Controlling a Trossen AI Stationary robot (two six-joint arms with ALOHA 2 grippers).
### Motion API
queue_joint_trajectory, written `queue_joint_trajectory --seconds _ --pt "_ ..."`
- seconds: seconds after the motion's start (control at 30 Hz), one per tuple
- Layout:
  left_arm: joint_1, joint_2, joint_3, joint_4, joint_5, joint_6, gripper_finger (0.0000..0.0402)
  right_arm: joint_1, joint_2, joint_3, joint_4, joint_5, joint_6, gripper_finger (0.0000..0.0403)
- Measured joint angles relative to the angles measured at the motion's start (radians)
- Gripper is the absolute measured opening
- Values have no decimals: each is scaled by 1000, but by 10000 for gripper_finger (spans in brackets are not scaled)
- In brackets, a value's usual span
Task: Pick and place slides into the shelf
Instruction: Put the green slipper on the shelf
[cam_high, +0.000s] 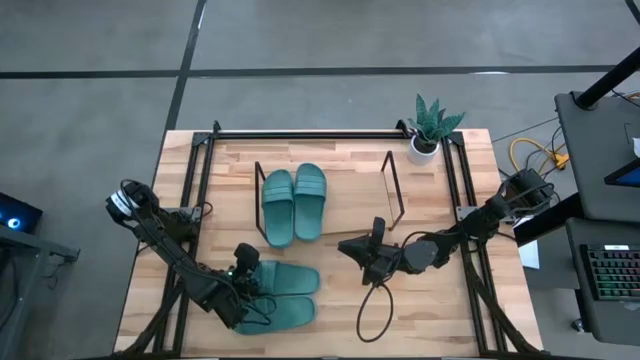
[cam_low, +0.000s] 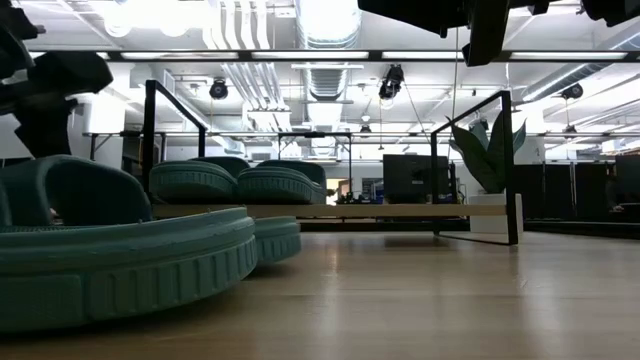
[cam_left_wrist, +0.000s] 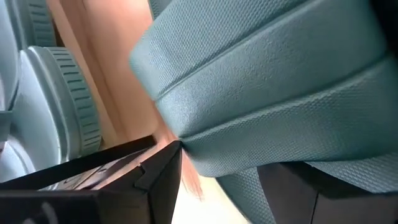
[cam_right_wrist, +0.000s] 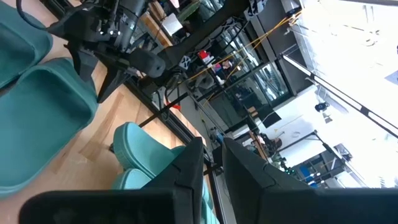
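Teal slides (cam_high: 293, 203) lie lengthwise front-to-back in shelf (cam_high: 394, 186).
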Motion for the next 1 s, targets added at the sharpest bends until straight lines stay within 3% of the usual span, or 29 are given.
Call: queue_joint_trajectory --seconds 0.17,0.47,1.0 --pt "0 0 0 30 -60 1 180 0 0 0 0 0 0 52" --pt "1 0 0 126 -64 1 126 0 0 0 0 0 0 52" --pt "2 0 0 150 -70 1 107 0 0 0 0 0 0 52"
